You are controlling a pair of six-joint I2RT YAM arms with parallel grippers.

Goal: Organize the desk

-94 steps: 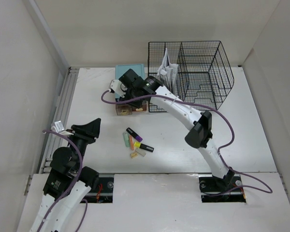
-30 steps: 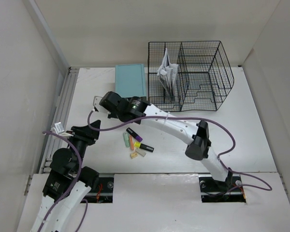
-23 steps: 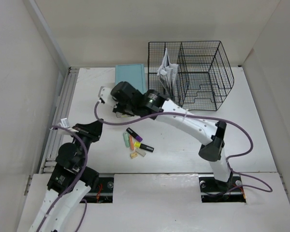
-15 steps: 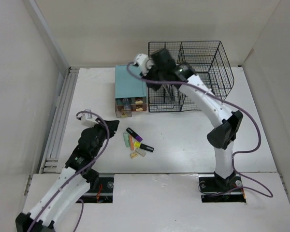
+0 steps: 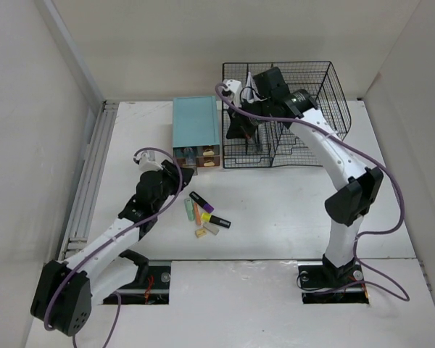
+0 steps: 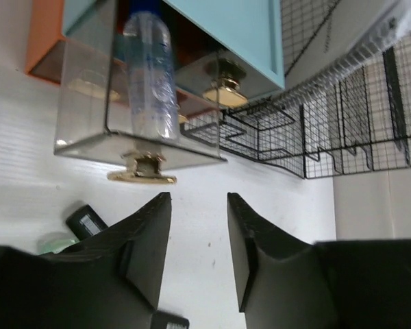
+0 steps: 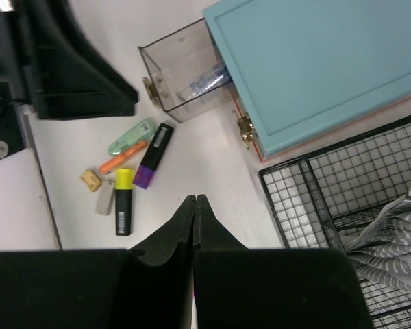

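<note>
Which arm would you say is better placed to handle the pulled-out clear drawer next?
Probably left: the left gripper is open facing the brass handle of the drawer, while the right gripper is shut and raised near the wire rack.

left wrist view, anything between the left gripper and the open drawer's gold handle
Nothing visible: the left gripper, jaws open, faces the gold handle across bare desk; the highlighters lie off to one side.
</note>
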